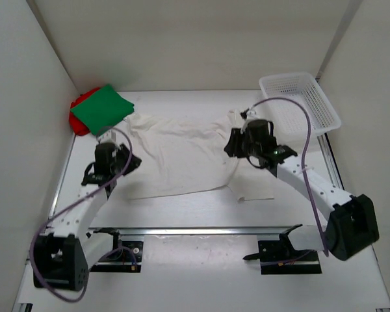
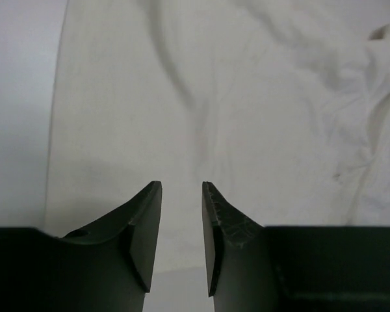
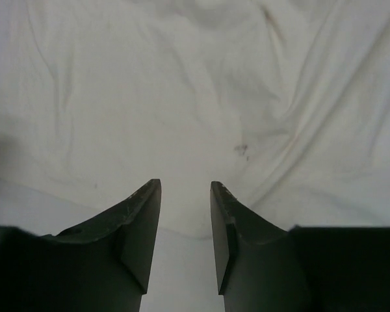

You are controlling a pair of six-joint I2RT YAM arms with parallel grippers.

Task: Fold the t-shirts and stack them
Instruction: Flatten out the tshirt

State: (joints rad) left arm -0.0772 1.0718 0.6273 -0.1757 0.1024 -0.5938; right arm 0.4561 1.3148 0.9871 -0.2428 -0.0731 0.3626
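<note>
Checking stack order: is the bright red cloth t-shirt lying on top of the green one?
No, the folded green cloth t-shirt lies on top of the bright red t-shirt.

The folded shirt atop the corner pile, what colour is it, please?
The top shirt is green, over a red shirt; top external view shows it best.

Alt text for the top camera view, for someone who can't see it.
A white t-shirt lies spread on the table, the left gripper at its left edge, the right gripper over its right side. A folded green t-shirt sits on a red t-shirt far left; a white basket far right.
</note>
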